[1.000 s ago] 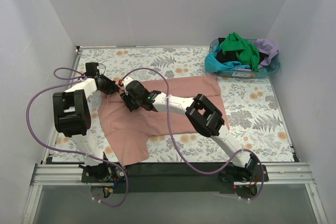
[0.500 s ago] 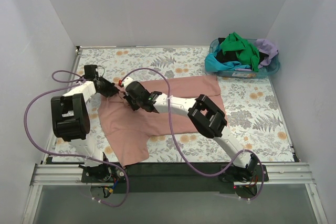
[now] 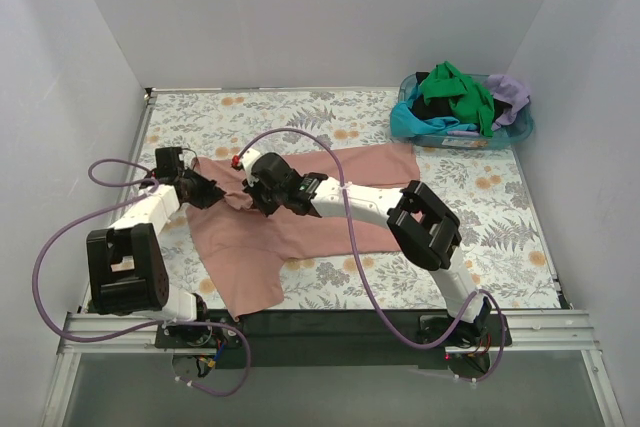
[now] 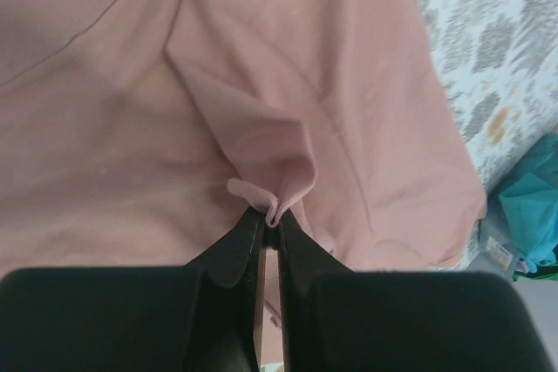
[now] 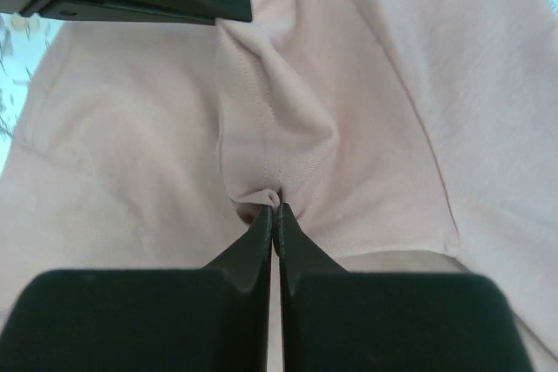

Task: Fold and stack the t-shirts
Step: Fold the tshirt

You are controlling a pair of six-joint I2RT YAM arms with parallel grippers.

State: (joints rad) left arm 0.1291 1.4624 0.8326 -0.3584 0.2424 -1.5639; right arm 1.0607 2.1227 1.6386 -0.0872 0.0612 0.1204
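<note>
A dusty pink t-shirt [image 3: 310,217] lies spread on the floral table, its print hidden. My left gripper [image 3: 207,190] is shut on a pinched fold of the shirt's edge at its left side [image 4: 272,213]. My right gripper [image 3: 262,187] is shut on another fold of the same shirt close beside it [image 5: 275,205]. The cloth is gathered and wrinkled between the two grippers. Other shirts, green [image 3: 462,92], black, turquoise and lilac, are piled in the blue basket [image 3: 520,129] at the far right.
The floral tablecloth [image 3: 300,112] shows bare behind the shirt and at the right front. White walls close in on the left, back and right. Purple cables loop over the left side and across the shirt.
Both grippers have moved toward the near edge, the right one also slightly right, dragging the shirt's left edge with them. The left arm's elbow has swung down and to the left.
</note>
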